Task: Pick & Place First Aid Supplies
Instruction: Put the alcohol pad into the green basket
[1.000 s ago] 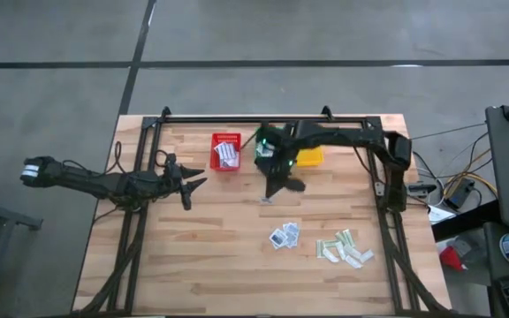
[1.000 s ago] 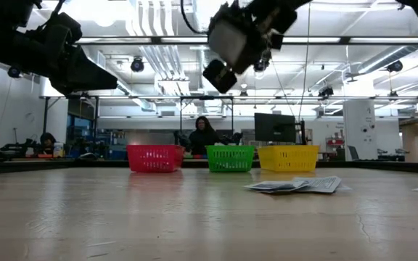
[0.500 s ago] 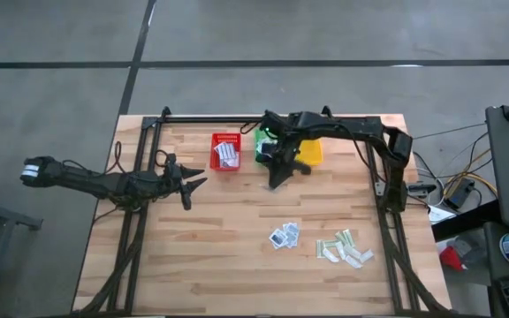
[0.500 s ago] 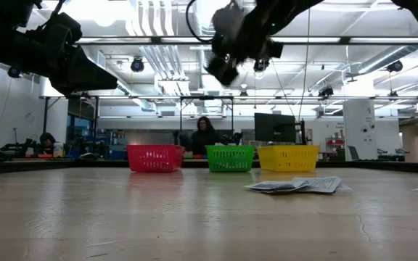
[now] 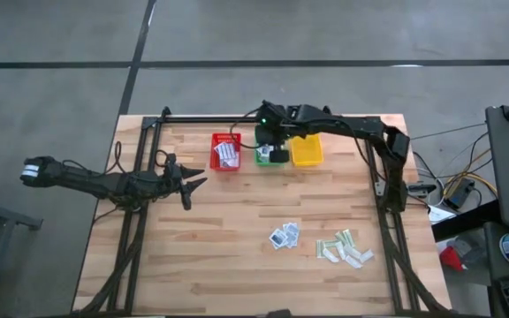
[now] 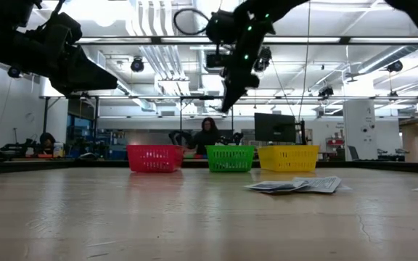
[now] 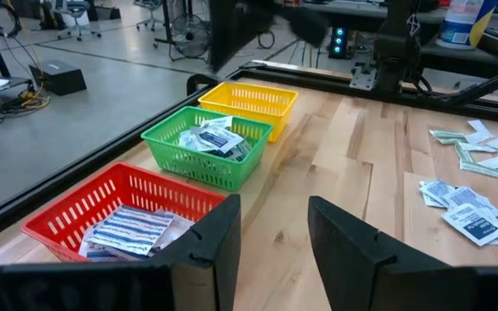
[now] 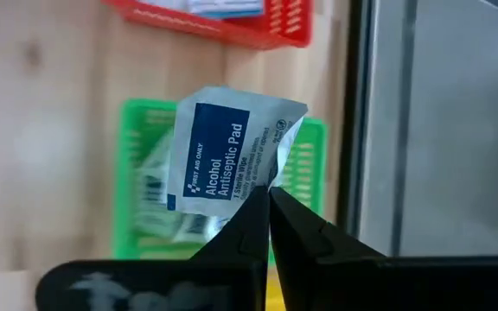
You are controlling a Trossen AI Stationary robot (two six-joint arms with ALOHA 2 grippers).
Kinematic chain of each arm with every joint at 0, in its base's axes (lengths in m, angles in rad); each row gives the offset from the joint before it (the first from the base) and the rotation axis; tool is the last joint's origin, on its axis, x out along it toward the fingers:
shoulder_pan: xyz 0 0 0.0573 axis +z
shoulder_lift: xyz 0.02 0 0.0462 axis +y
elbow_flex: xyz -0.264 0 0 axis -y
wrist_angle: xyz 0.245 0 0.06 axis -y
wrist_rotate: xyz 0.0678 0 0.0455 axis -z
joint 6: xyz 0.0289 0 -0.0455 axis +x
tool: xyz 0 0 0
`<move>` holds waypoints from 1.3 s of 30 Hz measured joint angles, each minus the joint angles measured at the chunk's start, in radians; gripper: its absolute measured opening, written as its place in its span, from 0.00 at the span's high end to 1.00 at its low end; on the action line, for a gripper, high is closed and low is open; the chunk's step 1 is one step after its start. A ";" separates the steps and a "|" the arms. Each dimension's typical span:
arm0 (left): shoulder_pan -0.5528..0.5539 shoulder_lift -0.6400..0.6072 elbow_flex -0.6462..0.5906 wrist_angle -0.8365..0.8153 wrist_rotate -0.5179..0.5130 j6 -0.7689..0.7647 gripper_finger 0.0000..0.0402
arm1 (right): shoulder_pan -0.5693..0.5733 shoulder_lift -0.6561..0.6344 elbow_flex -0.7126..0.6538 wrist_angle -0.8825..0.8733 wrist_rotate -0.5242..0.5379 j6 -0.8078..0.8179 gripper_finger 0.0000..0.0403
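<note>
While the left gripper (image 7: 271,246) waits open and well apart at the table's left, the right gripper (image 8: 268,216) hangs directly over the green basket (image 5: 266,155), pinched shut on a square packet (image 8: 223,155) by one corner. Below it lie similar packets. Its blue label reads "First Aid Only, Alcohol Antiseptic Pad".
</note>
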 joint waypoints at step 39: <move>0.000 0.001 0.000 -0.010 0.000 0.006 0.67 | -0.098 0.363 0.457 -0.366 -0.061 -0.021 0.64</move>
